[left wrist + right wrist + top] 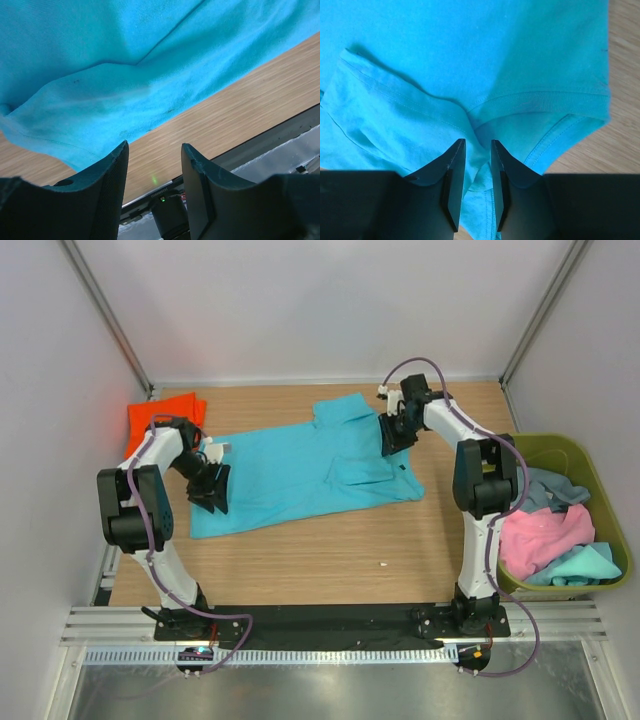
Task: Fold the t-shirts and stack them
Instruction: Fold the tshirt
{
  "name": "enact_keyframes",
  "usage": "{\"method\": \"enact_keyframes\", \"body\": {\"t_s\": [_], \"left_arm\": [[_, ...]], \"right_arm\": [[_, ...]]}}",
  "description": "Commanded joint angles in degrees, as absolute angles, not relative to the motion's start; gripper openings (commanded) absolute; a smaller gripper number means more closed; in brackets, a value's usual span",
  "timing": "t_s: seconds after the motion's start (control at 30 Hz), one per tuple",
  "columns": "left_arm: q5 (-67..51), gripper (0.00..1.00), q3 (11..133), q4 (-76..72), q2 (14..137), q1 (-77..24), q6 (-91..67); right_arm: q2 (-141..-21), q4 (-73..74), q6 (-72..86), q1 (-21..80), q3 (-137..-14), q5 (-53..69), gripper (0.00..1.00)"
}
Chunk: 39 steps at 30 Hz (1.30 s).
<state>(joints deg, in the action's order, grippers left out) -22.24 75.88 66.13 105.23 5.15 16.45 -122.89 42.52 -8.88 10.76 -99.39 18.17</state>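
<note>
Room: plain white walls closed in a wooden counter on three sides.
Right tool: its jaws stood narrowly apart at the collar of the turquoise t-shirt, with cloth showing in the gap. Whether it pinched that cloth could not be told.
Left tool: released, nothing between its jaws, just beside the shirt's hem.
Shirt's place: spread across the counter's middle, one sleeve lying over the body near the collar.
Handling: judged light, limp and quick to crease.
Best hold: the ribbed collar and the stitched hem corners looked surest.
Counter surface: smooth wood, so dragged cloth would probably slide.
Farther out: an orange t-shirt lay at the far left corner. An olive bin at the right held pink, grey-blue and teal shirts.
</note>
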Motion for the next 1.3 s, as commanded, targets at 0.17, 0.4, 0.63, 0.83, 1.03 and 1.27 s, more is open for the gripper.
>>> {"method": "enact_keyframes", "body": {"t_s": [0.17, 0.4, 0.63, 0.83, 1.03, 1.27], "left_arm": [[-22.3, 0.48, 78.0, 67.1, 105.8, 4.8, 16.3], [-22.6, 0.48, 77.7, 66.7, 105.8, 4.8, 15.7], [-22.6, 0.48, 77.2, 66.4, 105.6, 4.6, 15.6], [-22.6, 0.48, 77.3, 66.4, 105.9, 4.6, 15.6], [-22.6, 0.47, 77.8, 66.4, 106.3, 4.1, 15.5], [-22.3, 0.48, 77.4, 66.3, 106.0, 4.1, 15.2]], "right_arm": [[-120.3, 42.4, -8.2, 9.6, -94.8, 19.2, 0.3], [-121.5, 42.8, -8.1, 9.6, -96.6, 20.6, 0.21], [-121.9, 42.5, -8.2, 9.7, -97.7, 21.7, 0.05], [-123.0, 41.8, -10.0, 9.7, -103.8, 20.7, 0.02], [-125.8, 41.7, -10.9, 9.7, -109.7, 19.4, 0.01], [-126.2, 40.3, -11.2, 11.1, -109.0, 18.9, 0.01]]}}
